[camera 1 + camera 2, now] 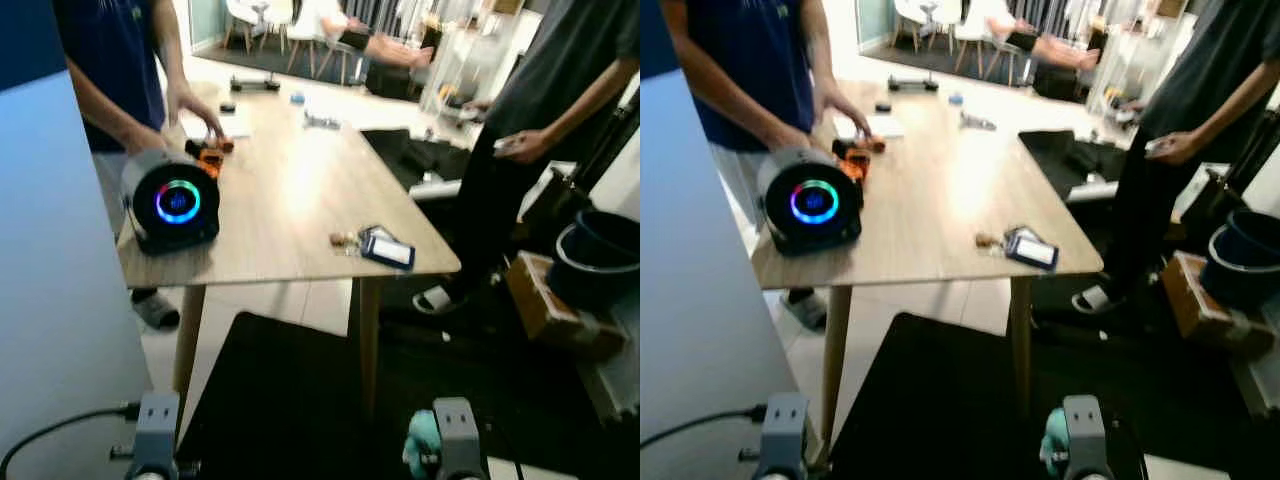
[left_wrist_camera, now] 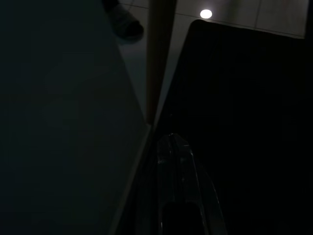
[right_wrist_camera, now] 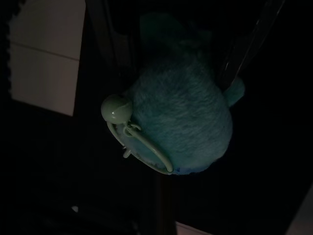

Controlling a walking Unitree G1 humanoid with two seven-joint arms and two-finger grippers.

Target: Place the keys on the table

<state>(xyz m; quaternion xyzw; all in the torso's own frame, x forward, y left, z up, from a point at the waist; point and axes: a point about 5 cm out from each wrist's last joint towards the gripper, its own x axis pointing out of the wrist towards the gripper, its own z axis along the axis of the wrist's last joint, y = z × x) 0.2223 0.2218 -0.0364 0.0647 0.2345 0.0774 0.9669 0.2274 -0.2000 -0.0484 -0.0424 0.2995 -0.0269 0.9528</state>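
Observation:
A teal plush keyring (image 3: 182, 128) with a pale green loop and ball (image 3: 116, 108) sits in my right gripper (image 3: 178, 73), which is shut on it. The same plush (image 1: 420, 446) hangs low beside my right wrist (image 1: 453, 428), above a black floor mat and short of the table. The wooden table (image 1: 290, 215) stands ahead, its near edge just beyond the mat. My left arm (image 1: 156, 430) hangs idle, its gripper (image 2: 175, 181) dark beside a table leg.
On the table are a black speaker with a glowing ring (image 1: 172, 205), a blue badge card (image 1: 386, 250) and an orange item (image 1: 210, 156). One person (image 1: 120, 70) leans on the table's left side; another (image 1: 560, 110) stands right. A bucket (image 1: 600, 250) and box (image 1: 545, 295) lie right.

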